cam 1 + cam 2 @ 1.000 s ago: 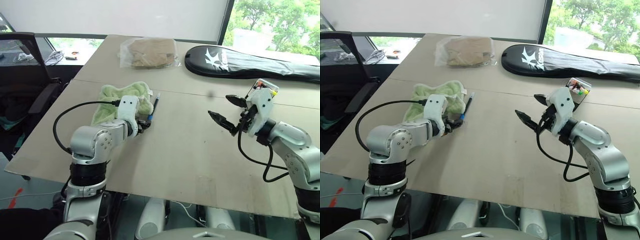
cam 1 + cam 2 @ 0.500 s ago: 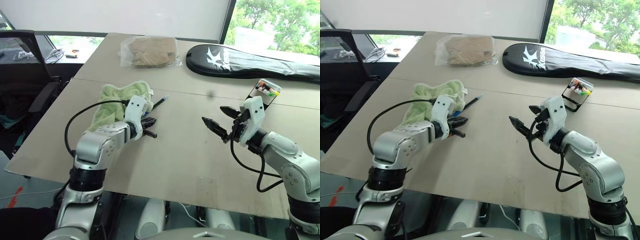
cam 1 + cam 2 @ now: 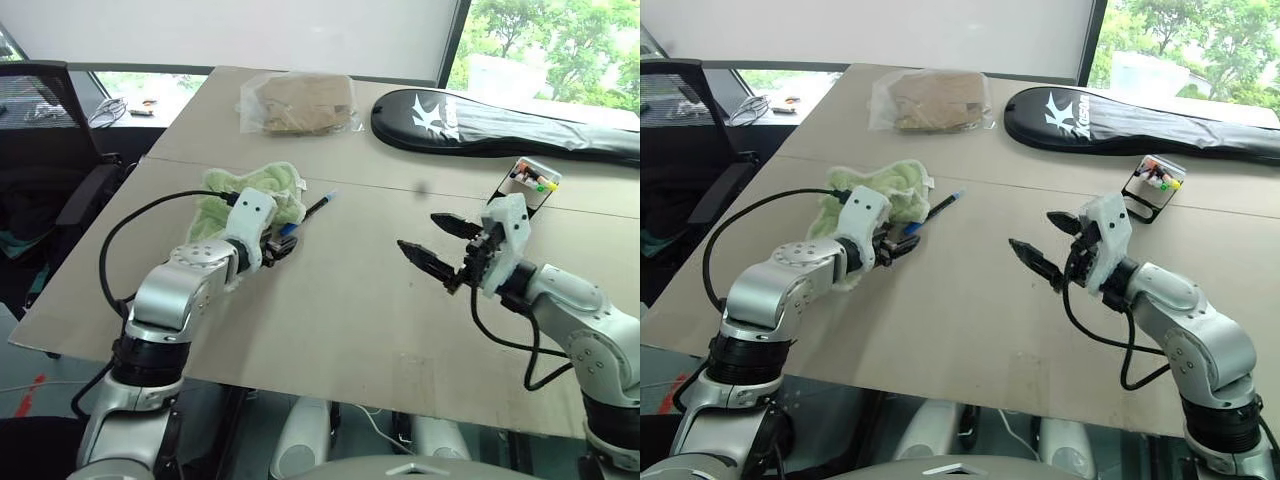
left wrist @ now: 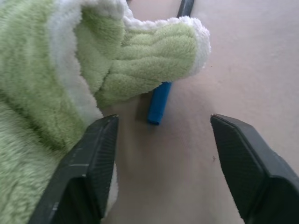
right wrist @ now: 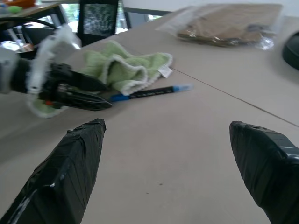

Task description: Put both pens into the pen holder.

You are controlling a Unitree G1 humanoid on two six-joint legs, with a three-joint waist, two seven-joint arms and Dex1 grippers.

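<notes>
While the blue-capped pen (image 3: 933,211) lies on the bench (image 3: 970,300) beside the green towel (image 3: 890,195), the left gripper (image 4: 161,154) hangs spread over its near end, touching nothing. The right gripper (image 3: 435,245) hovers wide apart, empty, with the pen holder (image 3: 528,183) just beyond it at far right.

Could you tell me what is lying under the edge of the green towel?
A pen runs under the green towel; its blue end pokes out, a short stretch is covered.

an office: a black mesh swivel chair (image 3: 45,130) at nine o'clock beside the long counter (image 3: 380,300), big windows (image 3: 545,40) behind.
</notes>
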